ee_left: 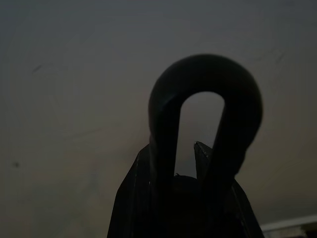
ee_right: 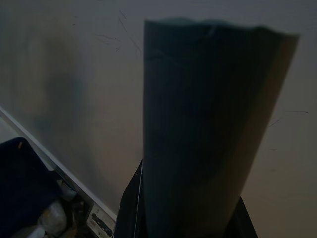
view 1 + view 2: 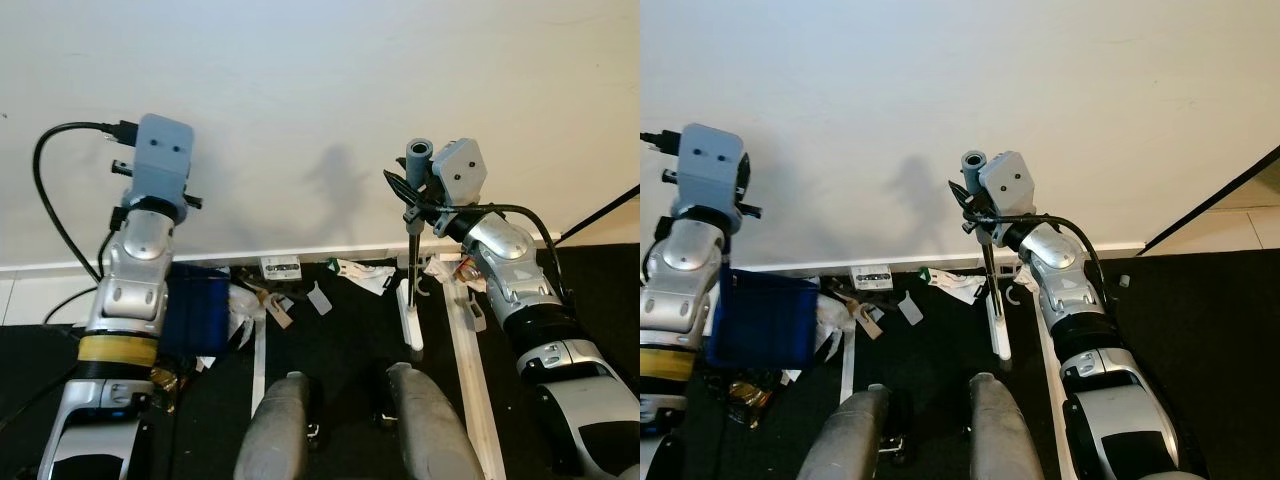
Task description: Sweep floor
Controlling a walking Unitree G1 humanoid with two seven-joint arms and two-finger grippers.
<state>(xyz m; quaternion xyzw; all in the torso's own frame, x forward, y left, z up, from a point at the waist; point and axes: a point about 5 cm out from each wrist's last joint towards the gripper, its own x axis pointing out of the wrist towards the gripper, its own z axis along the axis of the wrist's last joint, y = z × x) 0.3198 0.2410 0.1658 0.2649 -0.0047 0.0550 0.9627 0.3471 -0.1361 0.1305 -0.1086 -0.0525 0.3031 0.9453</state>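
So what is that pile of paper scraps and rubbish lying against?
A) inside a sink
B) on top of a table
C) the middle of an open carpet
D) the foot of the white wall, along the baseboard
D: the litter lies on the dark floor right along the baseboard of the white wall, beside the blue dustpan held by the left gripper and the broom held by the right gripper.

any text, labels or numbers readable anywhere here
None can be read.
White rectangular wall socket plate at the baseboard: dark marks, too small to tell.
White crumpled wrapper with green print on the black floor: print blurred.
Blue plastic dustpan, grey broom handle: no lettering seen.
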